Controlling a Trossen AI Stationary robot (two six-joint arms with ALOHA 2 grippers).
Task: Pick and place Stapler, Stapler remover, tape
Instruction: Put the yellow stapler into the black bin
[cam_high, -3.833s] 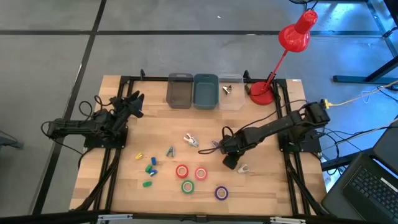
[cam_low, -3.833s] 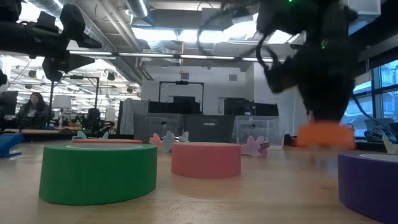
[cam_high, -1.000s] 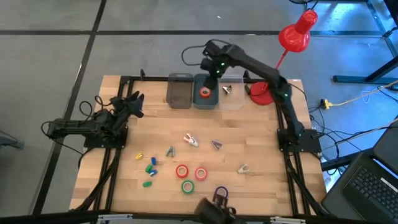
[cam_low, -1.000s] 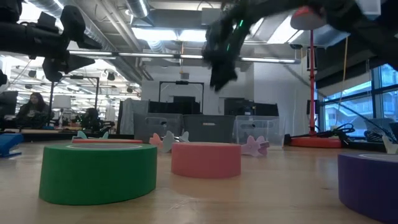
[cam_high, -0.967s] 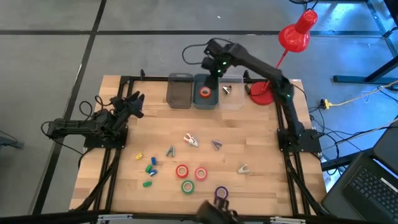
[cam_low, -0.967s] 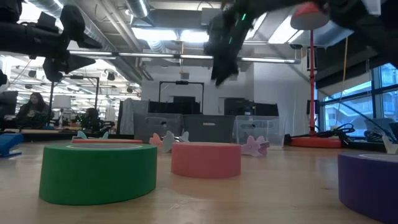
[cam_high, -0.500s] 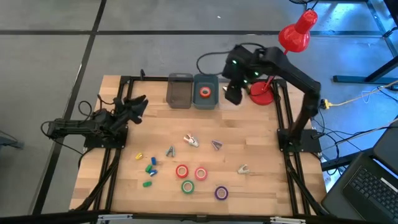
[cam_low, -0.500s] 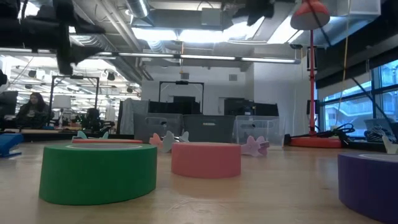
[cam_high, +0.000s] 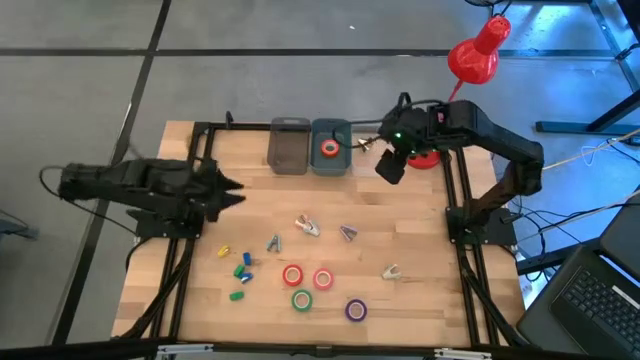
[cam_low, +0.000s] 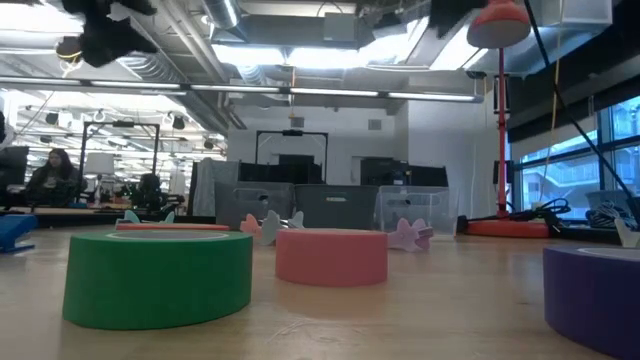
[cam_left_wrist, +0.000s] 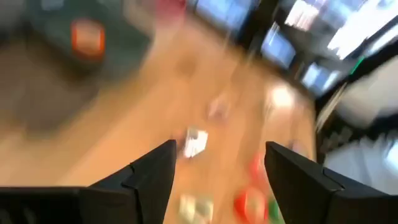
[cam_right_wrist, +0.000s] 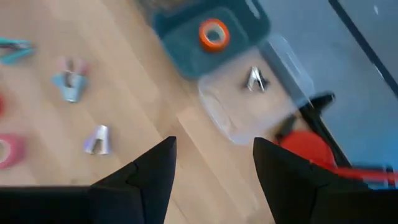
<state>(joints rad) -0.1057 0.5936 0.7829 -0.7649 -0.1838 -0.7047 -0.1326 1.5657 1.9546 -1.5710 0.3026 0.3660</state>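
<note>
On the light wooden table (cam_high: 420, 230), seen from above, 3 bins stood in a row at 12 o'clock: a dark grey bin (cam_high: 288, 146), a teal bin (cam_high: 331, 147) and a clear plastic bin (cam_high: 366, 152). 1 orange tape roll with a white core (cam_high: 330, 149) lay inside the teal bin, and 1 small silver staple remover (cam_right_wrist: 255, 79) sat in the clear bin. The right gripper (cam_high: 390, 166) hung above the table at about 1 o'clock, just beside the clear bin and near the round base of the red desk lamp (cam_high: 470, 60); its 2 dark fingers (cam_right_wrist: 152, 171) stood apart with nothing between them. The left gripper (cam_high: 226, 190) reached in from 9 o'clock, over bare wood; its jaws were also parted and empty.

At the centre lay a white-and-pink staple remover (cam_high: 308, 226), a grey one (cam_high: 347, 232), a teal one (cam_high: 273, 243), and another silver one (cam_high: 390, 271) toward 4 o'clock. At 6 o'clock sat 4 tape rolls close together: red (cam_high: 292, 275), pink-red (cam_high: 322, 279), green (cam_high: 301, 299) and purple (cam_high: 356, 310). Small blocky blue, green and yellow mini staplers were scattered at 7 o'clock.
</note>
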